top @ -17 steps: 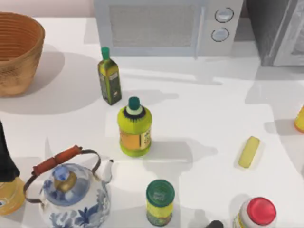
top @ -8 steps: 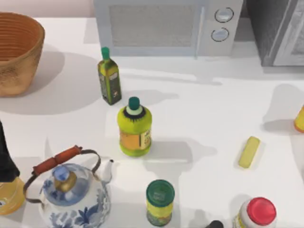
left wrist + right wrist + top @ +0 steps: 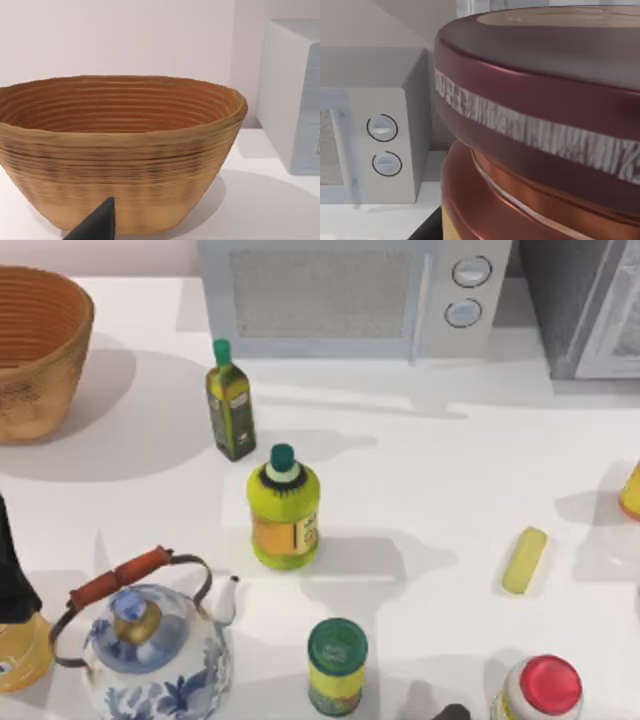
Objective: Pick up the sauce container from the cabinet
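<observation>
From above, you see the cabinet (image 3: 585,305) at the bench's (image 3: 420,460) one-o'clock corner, right of the microwave (image 3: 350,295). The right wrist camera gives you what the overhead does not: the sauce jar (image 3: 540,130) pressed close against the lens, maroon lid rim uppermost, with the microwave's two knobs behind it. It looks gripped by the right hand, though the fingers are hidden, so you cannot tell their state. The left wrist camera faces the basket (image 3: 120,150) at the bench's ten o'clock; one dark finger tip (image 3: 97,225) of the left hand shows, its spread unreadable.
</observation>
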Action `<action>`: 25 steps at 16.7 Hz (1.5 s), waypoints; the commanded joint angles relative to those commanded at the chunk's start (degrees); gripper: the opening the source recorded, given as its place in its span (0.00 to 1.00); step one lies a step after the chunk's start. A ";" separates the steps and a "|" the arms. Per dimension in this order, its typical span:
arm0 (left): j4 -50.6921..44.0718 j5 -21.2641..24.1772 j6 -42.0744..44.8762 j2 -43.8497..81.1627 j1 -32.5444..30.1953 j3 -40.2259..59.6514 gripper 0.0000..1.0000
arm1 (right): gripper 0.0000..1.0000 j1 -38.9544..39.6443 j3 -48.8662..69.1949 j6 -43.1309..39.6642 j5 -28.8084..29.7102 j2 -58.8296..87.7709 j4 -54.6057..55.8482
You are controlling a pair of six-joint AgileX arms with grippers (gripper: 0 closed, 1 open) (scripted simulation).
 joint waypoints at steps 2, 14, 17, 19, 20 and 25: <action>0.00 0.00 0.00 0.00 0.00 0.00 1.00 | 0.00 -1.60 -7.55 -0.12 -1.60 -5.49 2.85; 0.00 0.00 0.00 0.00 0.00 0.00 1.00 | 0.00 -4.93 -19.29 -0.25 -5.32 -13.60 7.68; 0.00 0.00 0.00 0.00 0.00 0.00 1.00 | 0.00 -4.52 -18.81 -0.47 -5.75 -10.91 9.43; 0.00 0.00 0.00 0.00 0.00 0.00 1.00 | 0.00 -3.88 -17.81 -0.52 -6.42 -6.86 12.24; 0.00 0.00 0.00 0.00 0.00 0.00 1.00 | 0.00 -3.51 -17.21 -0.50 -6.81 -4.60 13.89; 0.00 0.00 0.00 0.00 0.00 0.00 1.00 | 0.00 -1.17 -13.49 -0.19 -9.28 9.28 24.18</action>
